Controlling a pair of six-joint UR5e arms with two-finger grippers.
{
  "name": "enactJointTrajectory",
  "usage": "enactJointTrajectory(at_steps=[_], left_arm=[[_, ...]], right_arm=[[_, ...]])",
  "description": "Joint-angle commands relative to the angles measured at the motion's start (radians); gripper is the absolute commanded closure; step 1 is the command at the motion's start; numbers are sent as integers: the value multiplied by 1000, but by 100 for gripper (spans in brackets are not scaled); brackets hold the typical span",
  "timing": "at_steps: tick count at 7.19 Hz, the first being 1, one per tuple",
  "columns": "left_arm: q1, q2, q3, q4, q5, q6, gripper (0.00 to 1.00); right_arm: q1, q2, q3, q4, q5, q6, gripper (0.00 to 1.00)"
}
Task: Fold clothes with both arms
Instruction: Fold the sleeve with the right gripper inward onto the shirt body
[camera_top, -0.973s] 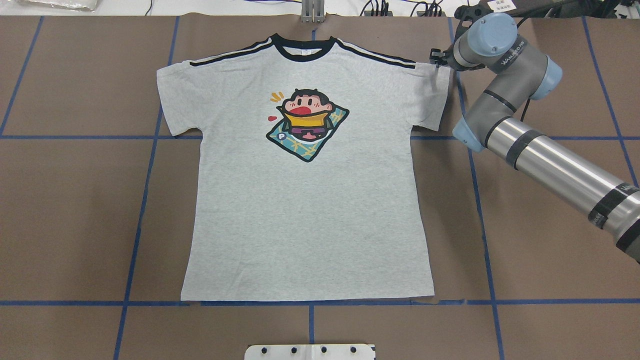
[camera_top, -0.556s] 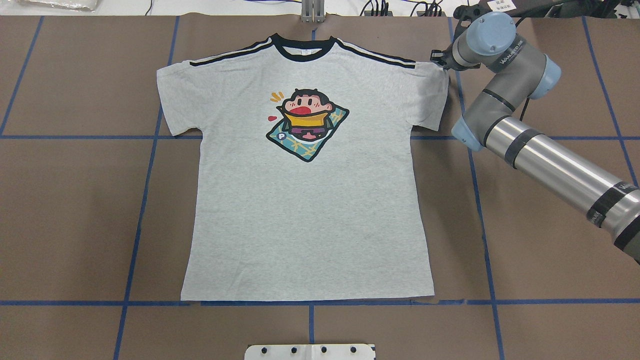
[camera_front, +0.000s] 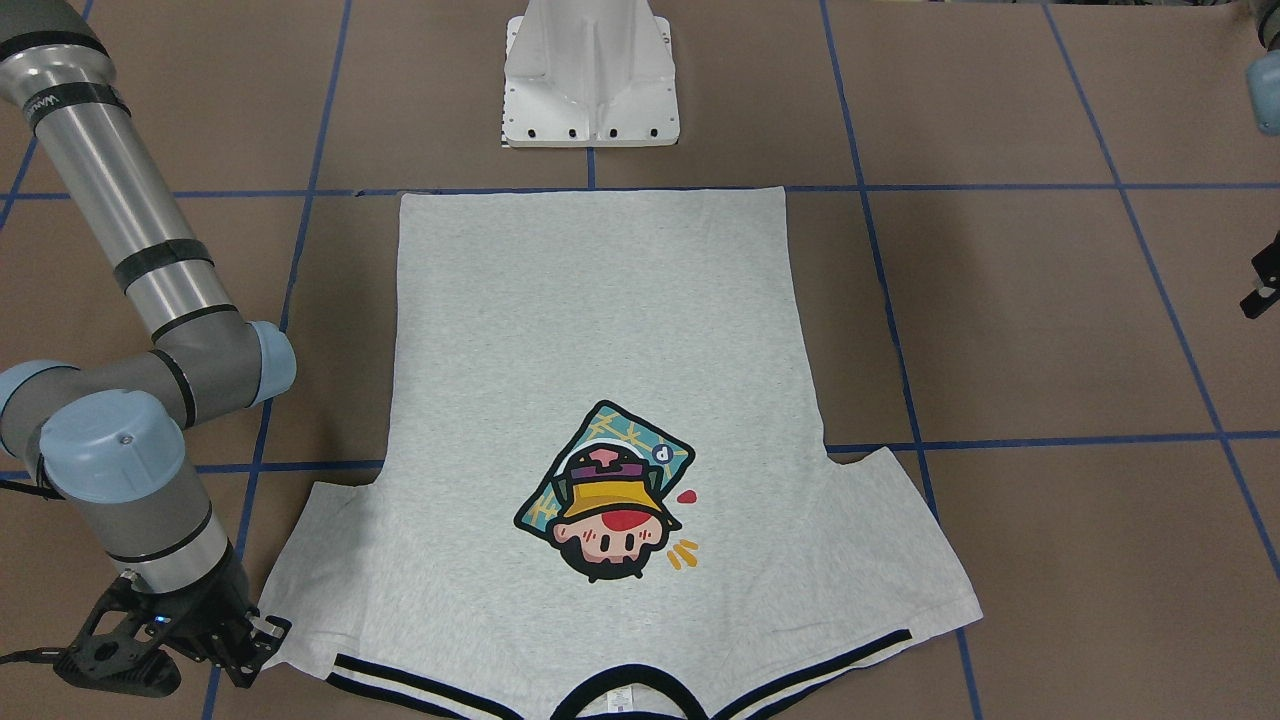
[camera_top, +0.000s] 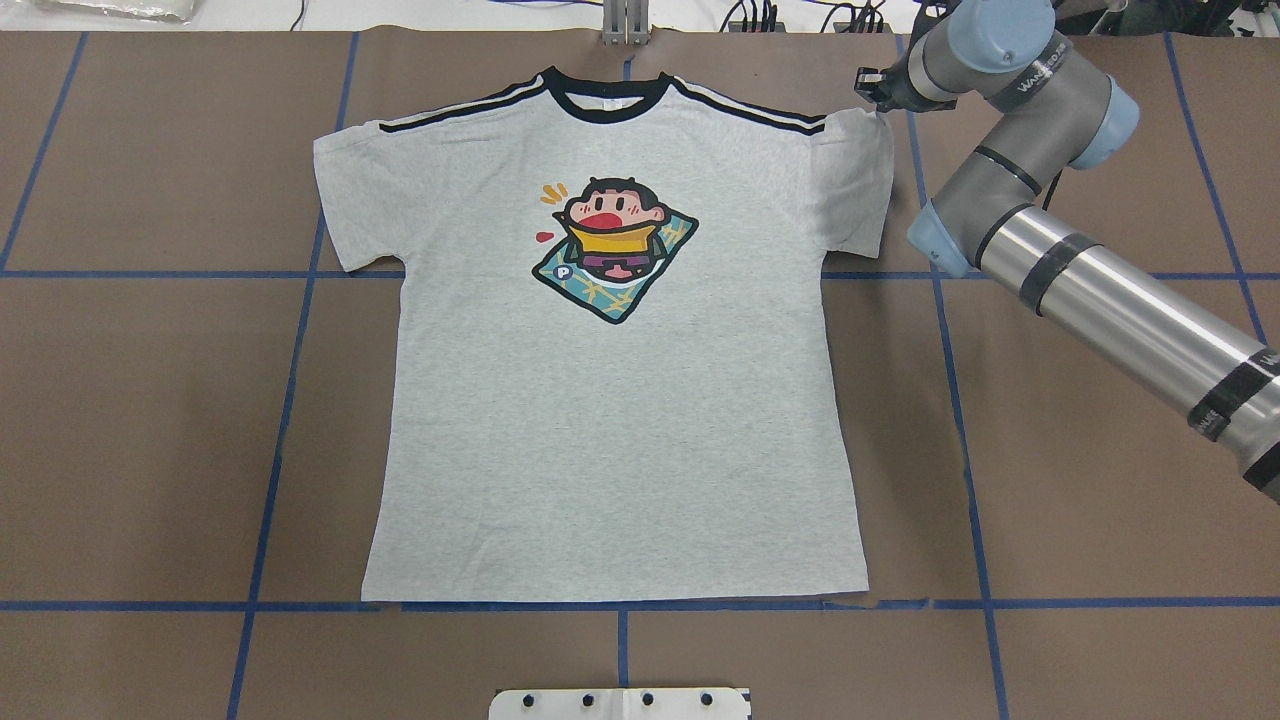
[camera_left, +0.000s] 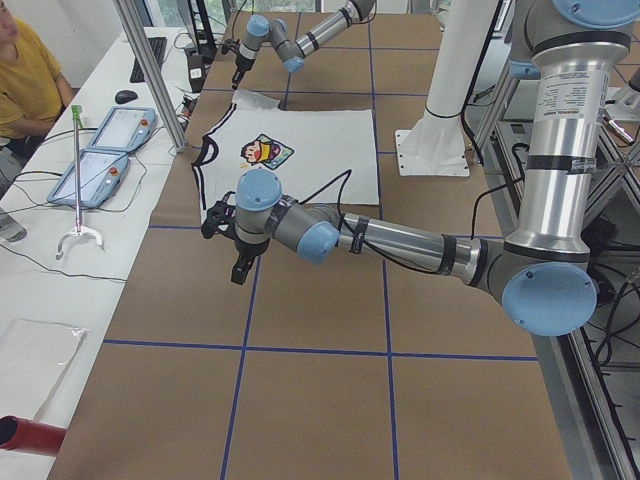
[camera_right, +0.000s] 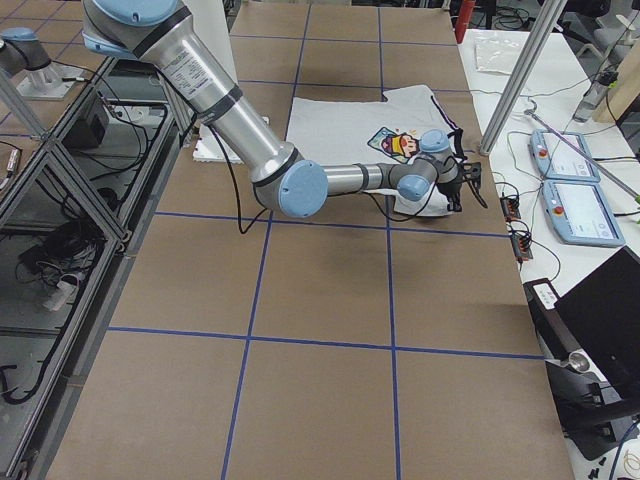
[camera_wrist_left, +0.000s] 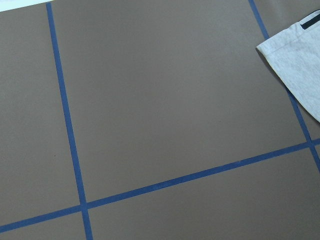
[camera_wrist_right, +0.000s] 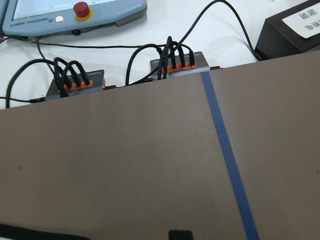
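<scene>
The T-shirt is lying flat and print-up in the middle of the desk, with its collar at the far edge and its hem on the near side. The right end effector is working at the shirt's far right corner, its fingers closed on the outer tip of the right sleeve. Compared with a second ago, that arm has drawn up and toward the far edge, and the sleeve tip is rising off the desk with it. The sleeve's outer edge is now pulling inward and tenting instead of lying spread. That suggests the pinch has taken and the first fold, carrying the sleeve in over the body, is only just beginning; nothing is folded yet. The left end effector is hanging over bare desk to the left of the left sleeve, apart from the cloth. Whether its fingers are open cannot be told.
</scene>
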Motion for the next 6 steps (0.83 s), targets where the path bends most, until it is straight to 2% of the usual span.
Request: enactJointTrajectory(at_steps=[1, 2, 3, 5, 6], left_arm=[[1, 0, -6, 0, -1, 0, 1], [1, 0, -7, 0, -1, 0, 1], [1, -1, -7, 0, -1, 0, 1], [1, -1, -7, 0, -1, 0, 1], [1, -1, -10, 0, -1, 0, 1]], right_arm=[[-32, -48, 165, -69, 6, 26, 100], [-71, -25, 196, -135, -3, 105, 100], [-123, 7, 183, -140, -58, 145, 100], [-160, 148, 38, -165, -107, 196, 100], [-167, 230, -74, -165, -142, 200, 100]])
